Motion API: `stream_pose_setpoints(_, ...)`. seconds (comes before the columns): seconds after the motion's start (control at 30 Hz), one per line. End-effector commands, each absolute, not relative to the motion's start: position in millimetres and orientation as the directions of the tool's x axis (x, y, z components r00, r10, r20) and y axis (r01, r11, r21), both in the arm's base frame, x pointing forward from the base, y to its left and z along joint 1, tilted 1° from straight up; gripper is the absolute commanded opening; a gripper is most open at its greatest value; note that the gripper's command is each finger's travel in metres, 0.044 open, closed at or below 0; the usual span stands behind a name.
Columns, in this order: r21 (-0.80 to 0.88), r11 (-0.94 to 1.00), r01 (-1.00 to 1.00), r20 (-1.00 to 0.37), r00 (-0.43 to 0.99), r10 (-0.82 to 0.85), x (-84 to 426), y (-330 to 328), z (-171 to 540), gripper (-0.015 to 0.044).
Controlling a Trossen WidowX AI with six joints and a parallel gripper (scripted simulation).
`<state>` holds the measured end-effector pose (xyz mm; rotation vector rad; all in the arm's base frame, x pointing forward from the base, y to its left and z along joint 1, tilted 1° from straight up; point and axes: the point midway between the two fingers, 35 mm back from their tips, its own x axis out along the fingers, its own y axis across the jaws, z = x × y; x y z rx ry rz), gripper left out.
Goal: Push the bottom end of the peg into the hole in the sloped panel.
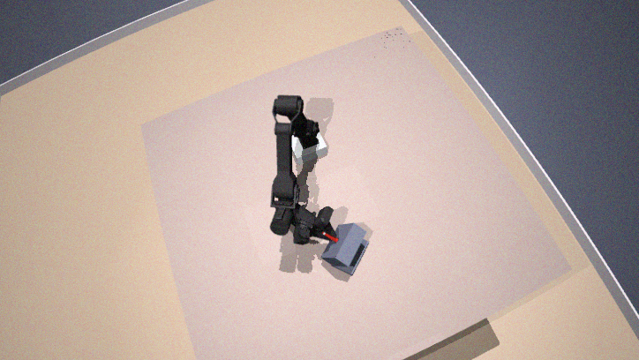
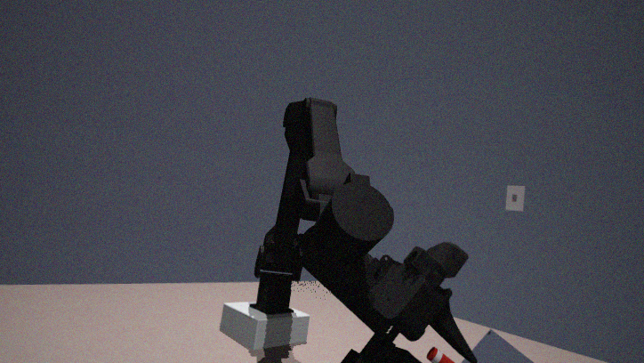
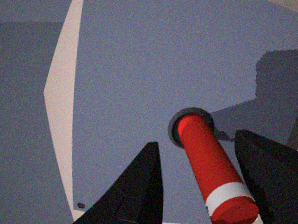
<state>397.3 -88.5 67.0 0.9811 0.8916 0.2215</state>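
Observation:
The round red peg (image 1: 330, 236) (image 2: 440, 356) (image 3: 206, 157) with a white band near its top has its bottom end in the mouth of the round, dark-rimmed hole (image 3: 173, 131) in the sloped blue-grey panel (image 1: 344, 245) (image 2: 495, 349) (image 3: 125, 75). Much of the peg sticks out of the panel face. How deep it sits is hidden. My gripper (image 3: 197, 146) is open, its black fingers on either side of the peg, with a wide gap to the left finger and a narrower one to the right. In the exterior view the hole is out of frame.
The white base block (image 1: 321, 146) (image 2: 281, 331) stands under the arm's foot. The panel block has a lower ledge on its far side. A grey-brown box (image 1: 464, 341) lies at the bottom edge of the top view. My arm's shadow falls across the panel face.

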Motion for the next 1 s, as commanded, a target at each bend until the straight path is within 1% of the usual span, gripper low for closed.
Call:
stream_pose_setpoints(0.0,0.795,0.567,0.215,-0.554,0.638,0.535,397.3,-88.6,67.0,0.0263)
stream_pose_setpoints(0.23,0.794,0.568,0.216,-0.555,0.637,0.535,394.8,-91.6,69.1,0.0440)
stream_pose_setpoints(0.97,0.788,0.572,0.228,-0.567,0.631,0.529,369.8,-116.8,86.5,0.0440)
